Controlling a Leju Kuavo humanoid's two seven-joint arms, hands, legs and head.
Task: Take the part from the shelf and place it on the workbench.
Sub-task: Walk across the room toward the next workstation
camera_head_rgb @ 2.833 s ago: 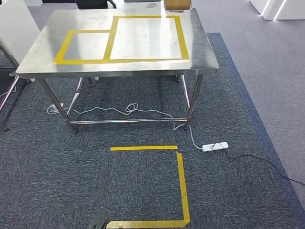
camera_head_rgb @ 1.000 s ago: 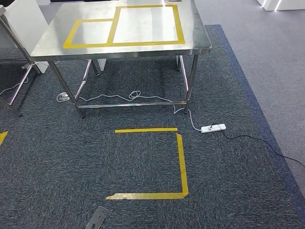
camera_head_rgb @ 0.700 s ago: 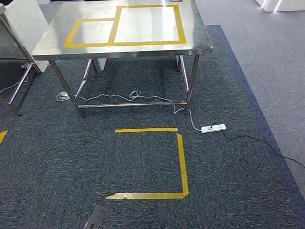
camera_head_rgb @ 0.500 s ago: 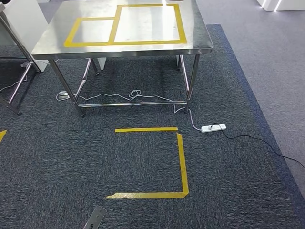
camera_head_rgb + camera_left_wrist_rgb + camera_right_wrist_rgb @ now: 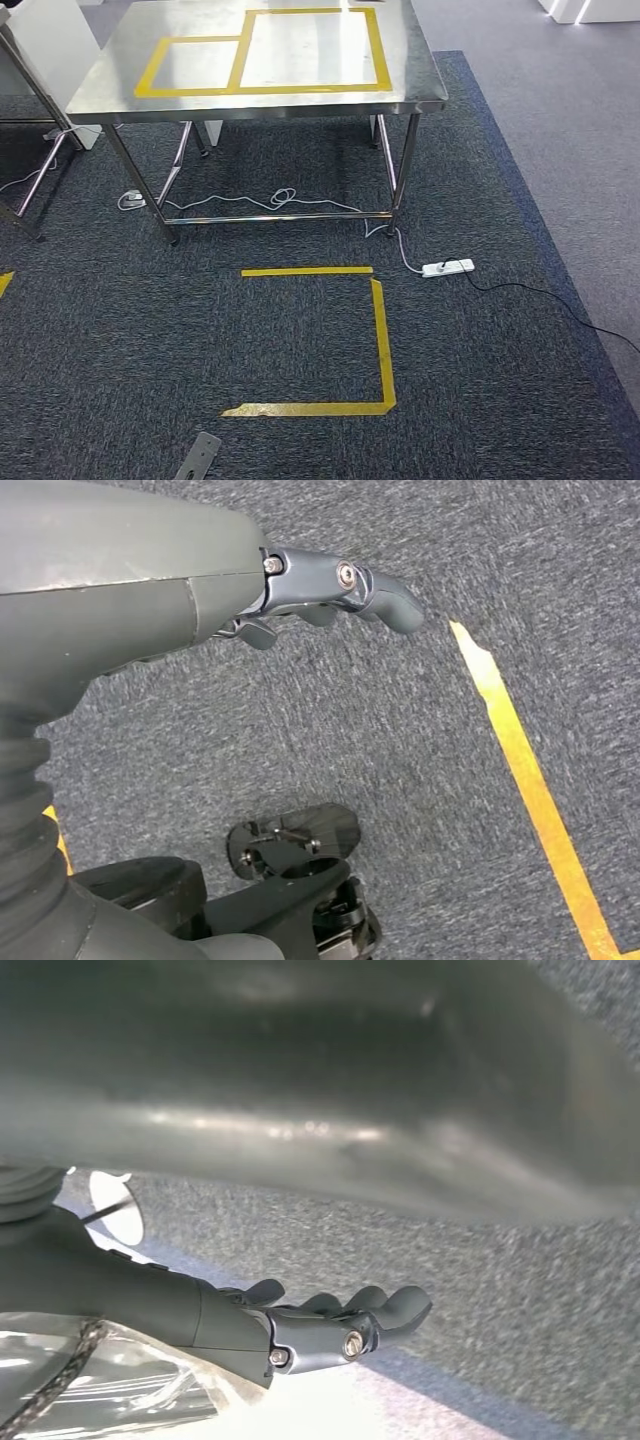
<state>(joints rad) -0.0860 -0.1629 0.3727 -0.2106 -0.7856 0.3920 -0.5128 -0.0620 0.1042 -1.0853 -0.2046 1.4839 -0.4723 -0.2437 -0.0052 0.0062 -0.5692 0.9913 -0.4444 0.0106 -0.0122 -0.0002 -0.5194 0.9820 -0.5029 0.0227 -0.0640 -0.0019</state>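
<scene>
Ahead, workbench [image 5: 256,100] runs lengthwise left to right; left hand [image 5: 317,590] empty.

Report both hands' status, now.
Left hand: open, fingers extended over the carpet, holding nothing.
Right hand: fingers extended; something clear and shiny lies beside it, but the hand holds nothing.

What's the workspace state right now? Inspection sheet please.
Surface: steel workbench, two yellow-taped boxes on top.
Job's things: part, nothing seen.
Clutter: none seen.
Hands: left hand and right hand, fingers out, holding nothing.
Cables: white cable under the workbench to a power strip; black cable leaves it.
Surroundings: yellow floor tape; second table at left.
</scene>
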